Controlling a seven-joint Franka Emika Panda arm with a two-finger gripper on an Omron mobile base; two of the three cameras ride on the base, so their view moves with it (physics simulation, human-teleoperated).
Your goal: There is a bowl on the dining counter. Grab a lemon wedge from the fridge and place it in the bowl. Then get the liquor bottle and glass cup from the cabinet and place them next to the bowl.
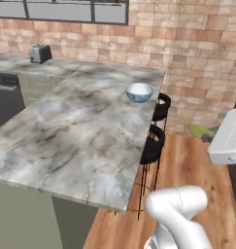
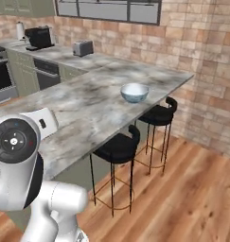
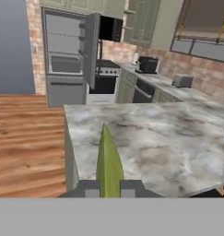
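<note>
My gripper (image 3: 109, 187) is shut on the lemon wedge (image 3: 109, 159), a yellow-green sliver standing up between the two dark fingertips. In the left base view the wedge (image 1: 200, 130) sticks out leftward from my white hand at the right edge, above the wooden floor and to the right of the dining counter (image 1: 75, 136). The white and pale blue bowl (image 1: 139, 92) (image 2: 134, 92) stands near the far right edge of that marble counter (image 2: 83, 106). Beyond the counter (image 3: 155, 138) in the hand view is the grey fridge (image 3: 62, 60), its door swung open.
Two black bar stools (image 2: 117, 147) (image 2: 158, 114) stand along the counter's right side, over the wooden floor. A toaster (image 2: 82, 47), a coffee machine (image 2: 39, 37) and an oven (image 2: 0, 78) line the back worktop. A brick wall closes the far side.
</note>
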